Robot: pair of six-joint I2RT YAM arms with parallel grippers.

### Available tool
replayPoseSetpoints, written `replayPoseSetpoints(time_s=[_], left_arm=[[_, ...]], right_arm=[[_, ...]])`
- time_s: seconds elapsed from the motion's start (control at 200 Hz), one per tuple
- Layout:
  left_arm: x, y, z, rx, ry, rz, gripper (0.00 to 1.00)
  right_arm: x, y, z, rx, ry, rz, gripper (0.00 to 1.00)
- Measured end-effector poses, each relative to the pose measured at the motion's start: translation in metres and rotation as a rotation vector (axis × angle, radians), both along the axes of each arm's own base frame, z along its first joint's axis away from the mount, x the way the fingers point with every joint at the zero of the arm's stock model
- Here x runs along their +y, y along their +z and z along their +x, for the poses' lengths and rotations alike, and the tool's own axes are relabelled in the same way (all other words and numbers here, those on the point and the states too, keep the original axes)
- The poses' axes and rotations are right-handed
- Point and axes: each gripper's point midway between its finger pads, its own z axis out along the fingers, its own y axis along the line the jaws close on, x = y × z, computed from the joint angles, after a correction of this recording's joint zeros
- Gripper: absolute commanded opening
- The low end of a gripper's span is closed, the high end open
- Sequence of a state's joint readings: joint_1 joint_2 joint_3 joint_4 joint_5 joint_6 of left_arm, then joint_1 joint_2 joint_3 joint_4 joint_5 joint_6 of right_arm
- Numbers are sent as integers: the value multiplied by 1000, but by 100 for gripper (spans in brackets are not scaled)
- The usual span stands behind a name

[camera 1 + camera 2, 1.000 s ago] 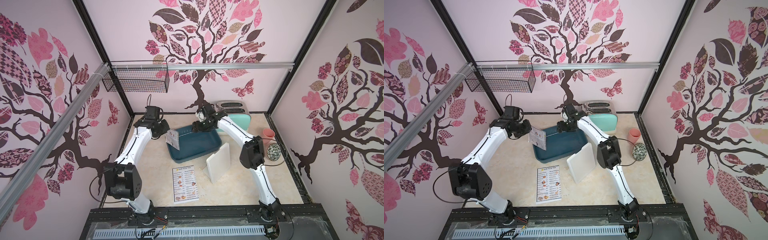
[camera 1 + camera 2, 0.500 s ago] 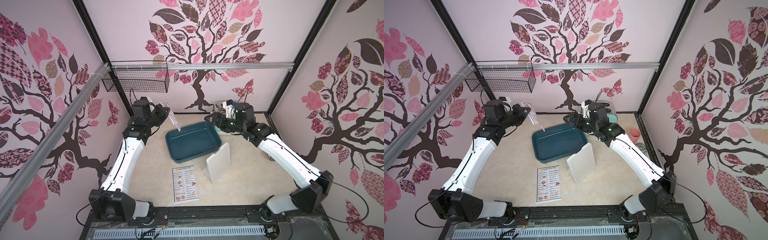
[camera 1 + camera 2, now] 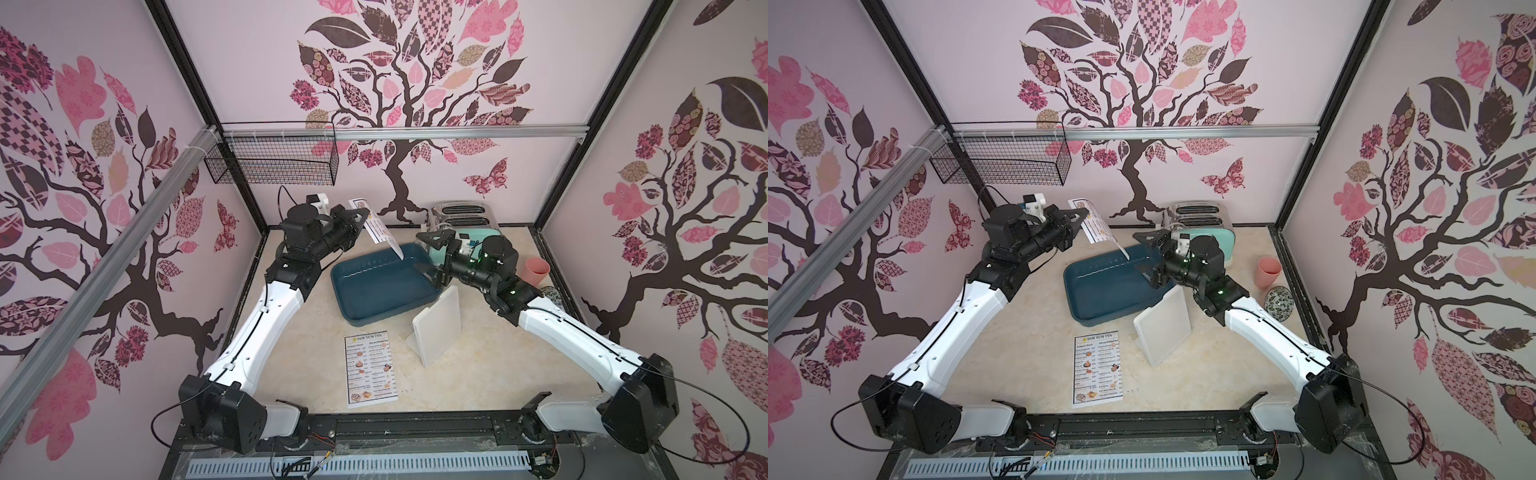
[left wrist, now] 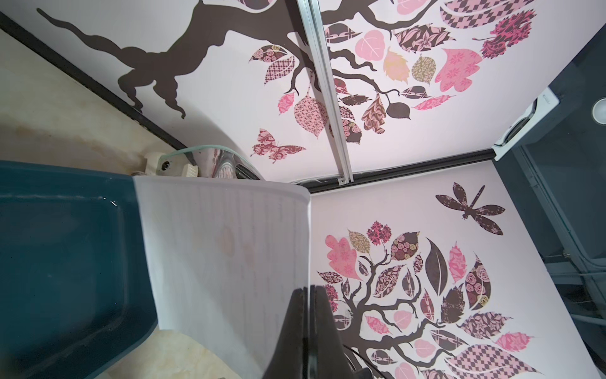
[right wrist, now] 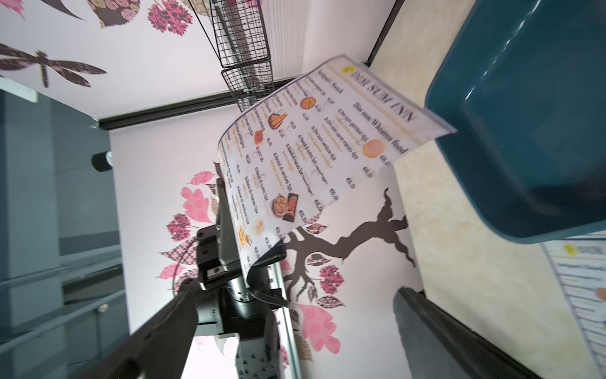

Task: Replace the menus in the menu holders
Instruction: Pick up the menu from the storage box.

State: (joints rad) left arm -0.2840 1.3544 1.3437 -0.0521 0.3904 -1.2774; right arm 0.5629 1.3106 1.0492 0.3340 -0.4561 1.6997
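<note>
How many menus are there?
2. One menu hangs pinched in the left claw over the blue tray; the other menu lies on the table in front. The white stand might hide another.

left gripper [image 3: 364,213] tight, right gripper [image 3: 430,254] wide

White links [image 3: 259,334], black joints [image 3: 220,415] (looped black cables [image 3: 152,424]).

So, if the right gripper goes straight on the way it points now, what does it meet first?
Probably the menu that the left gripper holds by the teal tray; the open right gripper faces it, though depth is unclear.
</note>
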Motion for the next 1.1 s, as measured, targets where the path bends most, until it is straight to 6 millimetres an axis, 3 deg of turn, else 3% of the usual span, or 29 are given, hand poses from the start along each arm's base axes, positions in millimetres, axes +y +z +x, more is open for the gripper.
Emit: replayPoseSetpoints(time_s=[0.265, 0.685, 0.935, 1.101], left_arm=[[-4, 8, -3, -6, -9, -41, 0], [-3, 27, -15, -42, -18, -77, 0], [-1, 38, -25, -61, -21, -96, 0], [1, 38, -30, -60, -20, -100, 0]], right_arm=[[31, -2, -2, 89, 31, 171, 100], [37, 2, 34, 107, -54, 338, 97], [35, 5, 47, 77, -90, 369, 84], [24, 9, 57, 61, -125, 382, 67]])
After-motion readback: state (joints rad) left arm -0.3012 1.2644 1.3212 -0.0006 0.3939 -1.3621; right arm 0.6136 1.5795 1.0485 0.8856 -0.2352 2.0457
